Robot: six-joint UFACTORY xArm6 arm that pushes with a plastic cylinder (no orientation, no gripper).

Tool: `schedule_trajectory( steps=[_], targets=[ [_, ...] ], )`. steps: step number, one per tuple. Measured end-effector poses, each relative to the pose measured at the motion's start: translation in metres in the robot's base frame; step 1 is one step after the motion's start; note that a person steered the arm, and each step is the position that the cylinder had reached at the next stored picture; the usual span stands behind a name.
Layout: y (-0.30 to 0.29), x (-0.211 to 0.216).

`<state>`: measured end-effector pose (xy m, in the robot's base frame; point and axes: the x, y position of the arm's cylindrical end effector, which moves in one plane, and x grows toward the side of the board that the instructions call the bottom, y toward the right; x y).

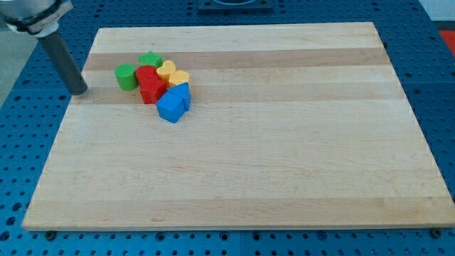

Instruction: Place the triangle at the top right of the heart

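Nearest the camera we see the pale wooden tabletop point(234, 178), striped in lighter and darker planks and bare of blocks along its bottom edge and right side. It rests on a blue perforated base point(441, 85) that shows past its edges.

All the blocks huddle near the top left corner. At the cluster's bottom sits a blue block point(171, 107), with a second blue triangular block point(181, 92) pressed against its upper right; we judge this one to be the triangle, though the two blues merge and the outline is hard to read. Left of them lie a red star-like block point(150, 90) and a red block point(146, 75). Touching these are a yellow heart-shaped block point(167, 69), a yellow block point(179, 77), a green cylinder point(126, 77) and a green star point(151, 60).

We carry no jaws, only a dark rod; our tip point(78, 92) rests at the board's left edge, well apart from the cluster.

The triangle lies to the right of our tip, behind the green and red blocks, and just below the heart. We judge a direct push would scatter the pile, so the approach should come from the bottom.
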<state>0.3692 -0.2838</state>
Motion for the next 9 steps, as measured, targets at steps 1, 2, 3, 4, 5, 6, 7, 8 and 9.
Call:
schedule_trajectory(
  steps=[1, 2, 3, 4, 5, 6, 7, 8, 9],
  targets=[
    [0.023, -0.009],
    [0.05, -0.009],
    [0.07, -0.009],
    [0.066, 0.003],
    [0.048, 0.042],
    [0.055, 0.074],
    [0.084, 0.067],
    [0.116, 0.053],
    [0.154, 0.053]
  ],
)
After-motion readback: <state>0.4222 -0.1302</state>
